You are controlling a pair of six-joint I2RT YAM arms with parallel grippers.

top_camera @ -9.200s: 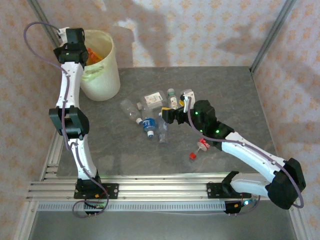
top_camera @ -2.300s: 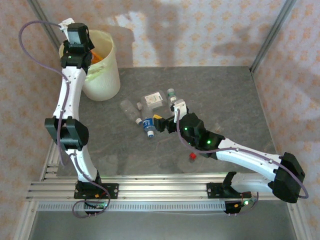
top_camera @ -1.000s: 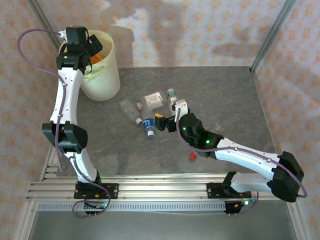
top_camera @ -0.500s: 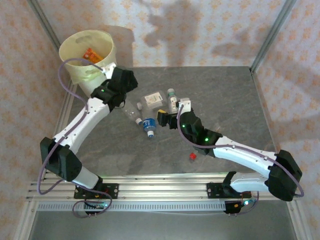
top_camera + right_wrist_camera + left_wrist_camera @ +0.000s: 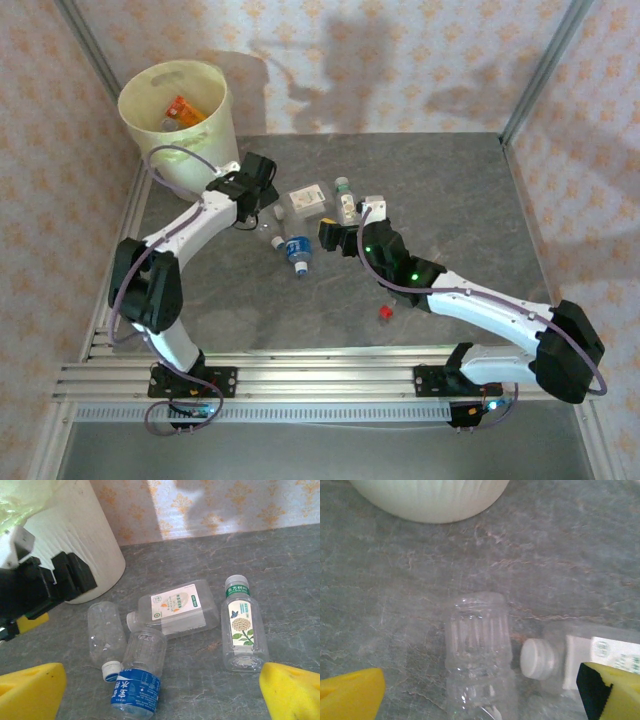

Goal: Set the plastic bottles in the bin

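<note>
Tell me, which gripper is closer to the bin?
Left. The left gripper hovers just beside the bin, over a clear bottle; the right gripper sits farther off, across the bottles.

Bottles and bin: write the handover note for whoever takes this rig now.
Left pincer: open, empty, over the clear unlabelled bottle.
Right pincer: open, empty, over the table.
Lying on it: that bottle, the blue-label bottle, the flat white-label bottle, the green-cap bottle, the red-cap bottle by the right arm.
Done: at least one orange-label bottle is in the bin.
Left: bin those five.
</note>
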